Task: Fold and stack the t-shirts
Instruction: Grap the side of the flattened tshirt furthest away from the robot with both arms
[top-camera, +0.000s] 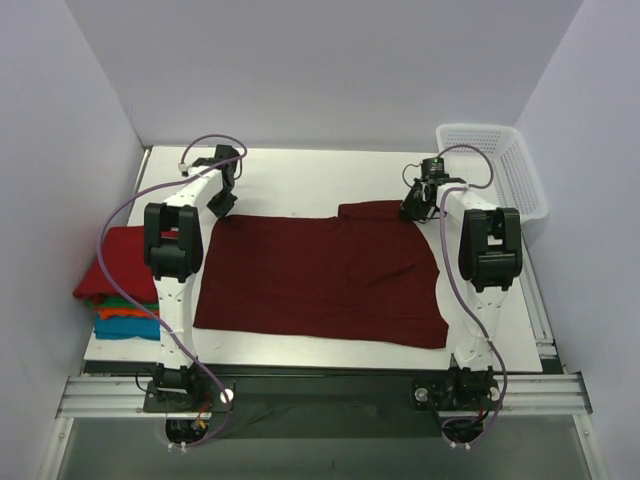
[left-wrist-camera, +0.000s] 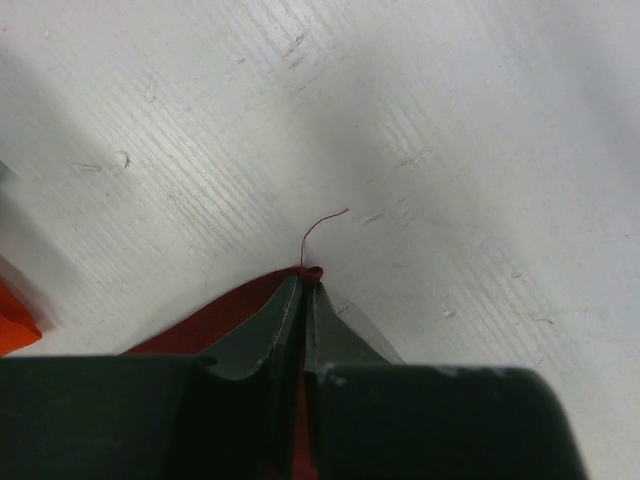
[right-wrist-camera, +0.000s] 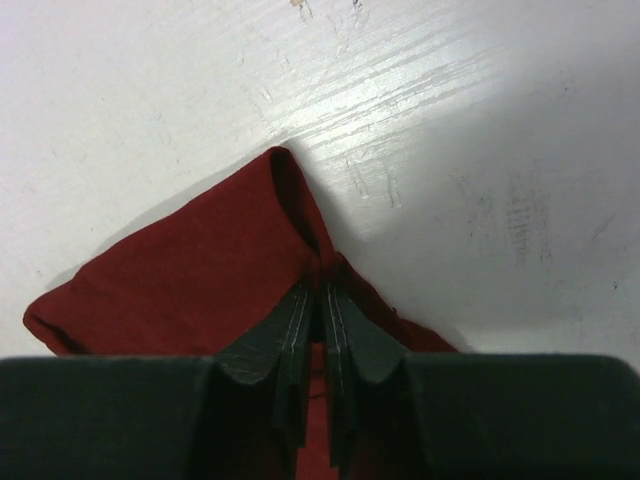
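Note:
A dark maroon t-shirt lies spread flat across the middle of the table. My left gripper sits at its far left corner, and in the left wrist view that gripper is shut on the very tip of the maroon cloth, with a loose thread sticking out. My right gripper is at the far right corner. In the right wrist view it is shut on a pinched fold of the maroon shirt, near a sleeve.
A stack of folded t-shirts, red on top with green, orange and blue below, sits at the table's left edge. A white mesh basket stands at the back right. An orange edge shows in the left wrist view.

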